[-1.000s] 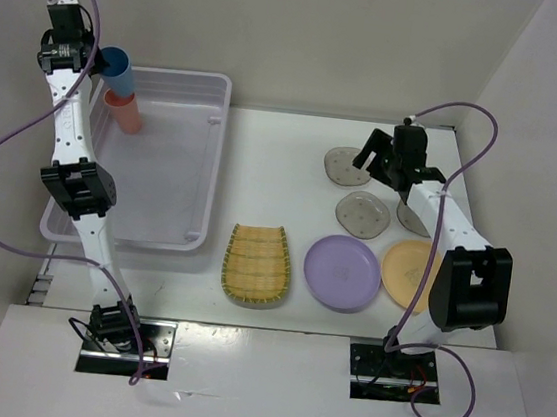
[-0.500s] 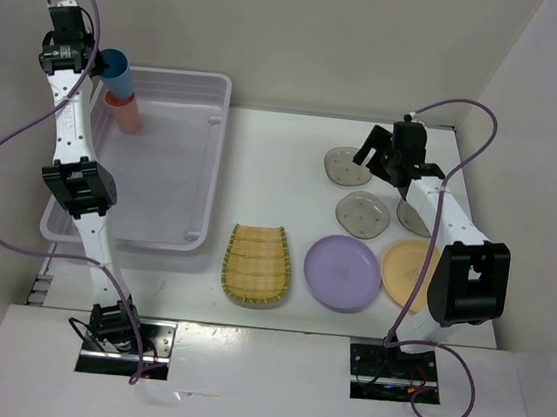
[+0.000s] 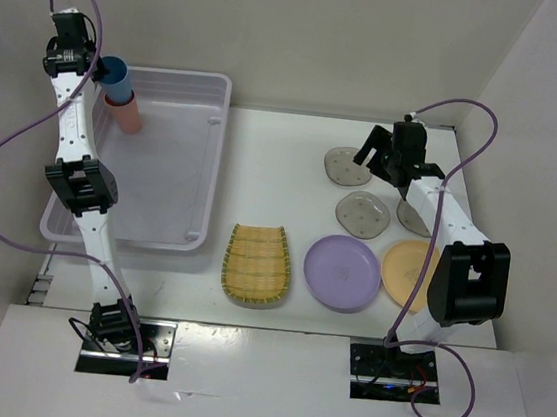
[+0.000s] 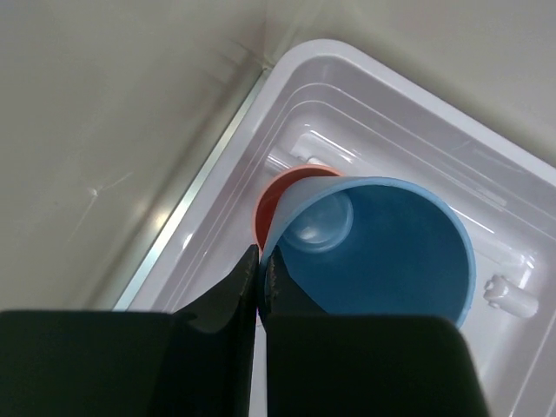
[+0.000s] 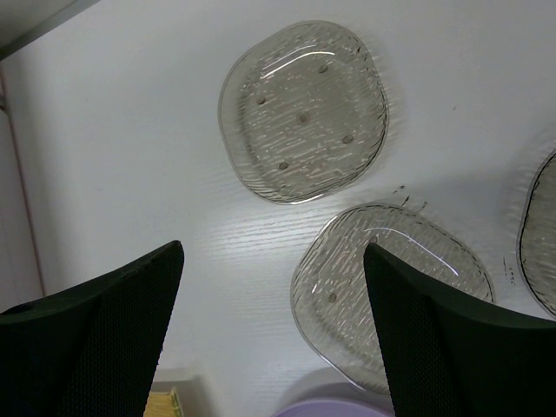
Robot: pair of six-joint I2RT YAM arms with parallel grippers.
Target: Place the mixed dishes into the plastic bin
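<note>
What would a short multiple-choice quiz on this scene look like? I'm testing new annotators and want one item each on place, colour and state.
1. Where is the blue cup?
A) at the bin's far left corner
B) on the lilac plate
C) on the orange plate

2. What colour is the ribbed tray?
A) green
B) yellow
C) red

3. How is the right gripper?
A) shut on a plate
B) shut on nothing
C) open above the grey plates

Answers:
1 A, the top view shows it at that corner, over the pink cup.
2 B, its ribs are plainly yellow.
3 C, the wrist view shows its fingers spread wide with the plates below.
</note>
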